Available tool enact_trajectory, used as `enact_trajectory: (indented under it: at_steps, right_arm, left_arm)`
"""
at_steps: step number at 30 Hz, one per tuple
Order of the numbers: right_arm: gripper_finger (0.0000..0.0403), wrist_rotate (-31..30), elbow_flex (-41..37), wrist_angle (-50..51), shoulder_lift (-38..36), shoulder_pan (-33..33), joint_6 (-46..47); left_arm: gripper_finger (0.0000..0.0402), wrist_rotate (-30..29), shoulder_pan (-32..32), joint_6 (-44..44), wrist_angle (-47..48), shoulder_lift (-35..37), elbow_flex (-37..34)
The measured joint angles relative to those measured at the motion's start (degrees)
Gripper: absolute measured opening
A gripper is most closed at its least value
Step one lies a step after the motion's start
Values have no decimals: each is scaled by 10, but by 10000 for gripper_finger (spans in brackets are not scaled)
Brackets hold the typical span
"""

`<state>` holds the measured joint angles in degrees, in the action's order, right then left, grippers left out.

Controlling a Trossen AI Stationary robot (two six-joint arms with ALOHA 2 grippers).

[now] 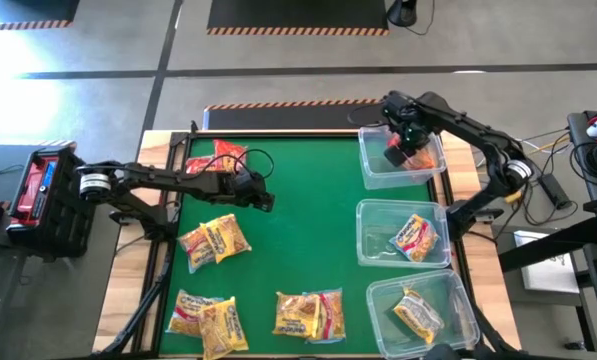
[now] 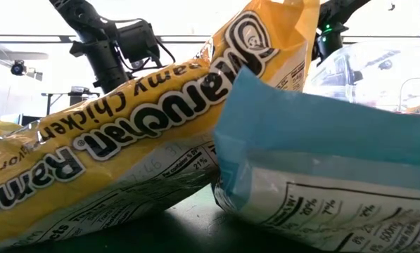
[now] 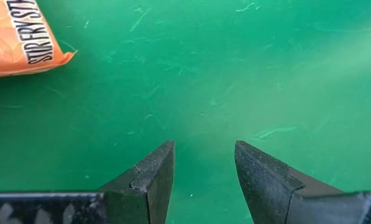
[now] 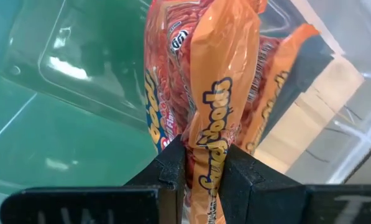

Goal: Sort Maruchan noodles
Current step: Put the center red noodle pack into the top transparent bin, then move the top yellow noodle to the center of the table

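The right gripper (image 4: 204, 165) is closed on the edge of an orange packet (image 4: 219, 93) and holds it hanging over the far bin (image 1: 373, 170) at the right side of the mat. The packet hangs with its long axis pointing down, straight below the claw, so I judge that the coming move is only to open the fingers and let it drop inside the walls. In the high view the right gripper (image 1: 406, 140) is above the middle of this bin, not near its rim. The two nearer bins (image 1: 370, 222) each hold one yellow packet already. The left gripper (image 3: 204, 168) is open and empty, low over bare green mat (image 3: 247, 68), with a red-orange packet (image 1: 228, 155) just beside it, so the left arm is the nearer one for that packet. Several yellow packets (image 1: 214, 240) lie flat on the mat nearer the front edge. Beyond the table is grey floor with striped tape.
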<state>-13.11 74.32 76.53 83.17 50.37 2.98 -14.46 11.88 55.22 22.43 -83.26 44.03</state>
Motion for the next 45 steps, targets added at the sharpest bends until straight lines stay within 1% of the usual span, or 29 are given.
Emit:
enact_trajectory:
  at_steps: [4, 8, 13, 19, 22, 27, 30, 31, 33, 37, 41, 43, 45]
  right_arm:
    - [62, -3, 0, -7, 19, 3, -8]
    - [84, -6, 0, -12, 32, 3, -37]
    - [107, -8, 0, -15, 35, 3, -41]
    - [126, -48, 12, -9, 20, 3, -44]
    - [127, -50, 34, -2, 10, 3, -45]
    - [117, -49, 78, -8, -7, 3, -23]
    - [109, -37, 102, -25, -13, 2, 3]
    - [107, -24, 108, -36, -15, 2, 6]
    - [103, 23, 114, -68, -20, 2, 7]
    - [95, 157, 115, -157, -27, 1, 2]
    - [88, 282, 114, -249, -29, -1, 19]
    - [85, 323, 109, -295, -28, -8, 30]
    - [83, 346, 102, -342, -26, -21, 47]
  left_arm:
    - [152, 0, 0, 4, 0, 0, 0]
    - [152, 0, 0, 4, -1, 0, 0]
    - [152, 0, 0, 9, -1, 0, 0]
    - [152, 0, 1, 9, -1, 0, 1]
    - [152, 0, 8, 9, 4, 0, 7]
    - [152, -1, 21, -6, 40, 0, 36]
    - [152, -31, 31, -11, 89, 0, 59]
    - [152, -45, 36, -12, 110, 0, 66]
    - [152, -64, 47, -23, 149, 0, 82]
    - [152, -89, 81, -59, 205, 1, 116]
    - [152, -112, 118, -85, 226, 1, 142]
    - [152, -113, 135, -98, 227, 1, 149]
    - [152, -121, 149, -106, 226, 1, 152]
